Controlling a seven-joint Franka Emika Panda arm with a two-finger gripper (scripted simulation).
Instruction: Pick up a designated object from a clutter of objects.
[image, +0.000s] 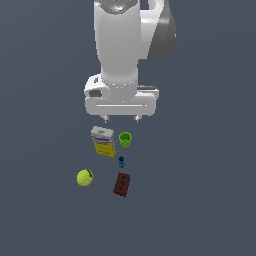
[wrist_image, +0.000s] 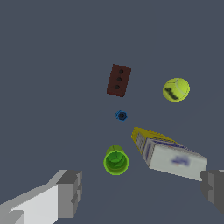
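Observation:
The designated object is a tiny blue peg (image: 121, 161) standing upright between the green cup (image: 125, 139) and the dark red brick (image: 122, 184). From the wrist it shows as a small blue dot (wrist_image: 121, 115) with the brick (wrist_image: 118, 80) beyond it and the cup (wrist_image: 116, 160) nearer. My gripper (image: 121, 119) hangs open above the clutter, over the yellow-and-white box (image: 103, 141) and the cup, holding nothing. Its two fingers (wrist_image: 70, 194) frame the cup and box (wrist_image: 168, 154) in the wrist view.
A yellow-green tennis ball (image: 85, 177) lies at the exterior view's left of the brick, seen from the wrist too (wrist_image: 176, 89). All items rest on a flat dark grey floor (image: 200, 200).

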